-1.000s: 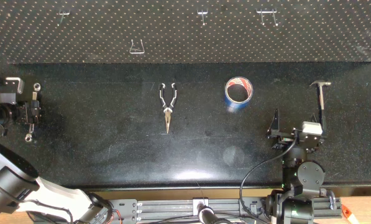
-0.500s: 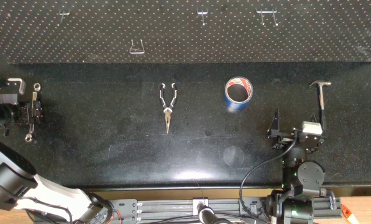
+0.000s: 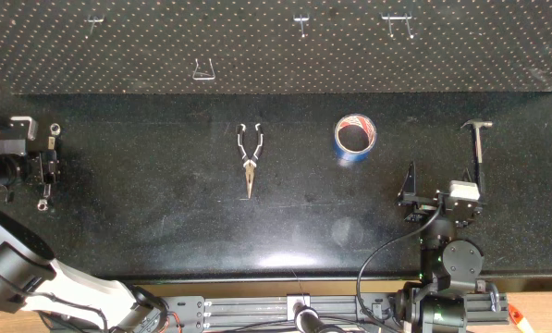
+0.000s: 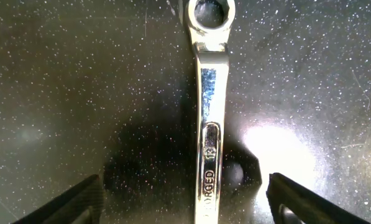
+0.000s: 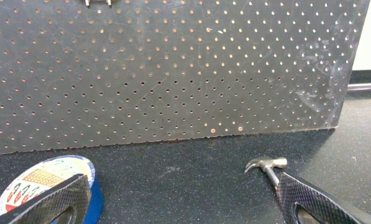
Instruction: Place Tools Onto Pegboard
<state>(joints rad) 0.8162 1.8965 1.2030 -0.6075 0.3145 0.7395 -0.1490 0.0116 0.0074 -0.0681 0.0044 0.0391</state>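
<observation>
A silver wrench [image 4: 209,124] lies flat on the black table at the far left, its ring end [image 3: 54,129] toward the pegboard. My left gripper [image 4: 185,186] hangs open just above it, one finger on each side of the shaft, and shows at the table's left edge [image 3: 42,166]. Needle-nose pliers [image 3: 249,159] lie mid-table. A roll of tape [image 3: 355,137] and a hammer [image 3: 477,139] lie to the right. My right gripper [image 3: 439,180] stands open and empty near the front right, facing the tape [image 5: 33,180], the hammer [image 5: 269,167] and the pegboard [image 5: 173,74].
The pegboard [image 3: 276,46] runs along the back of the table and carries metal hooks [image 3: 202,69] [image 3: 300,20] [image 3: 398,23]. Bare black tabletop [image 3: 146,185] lies between the wrench and the pliers.
My left gripper has begun to close over the wrench. The right arm and the other tools have not moved.
</observation>
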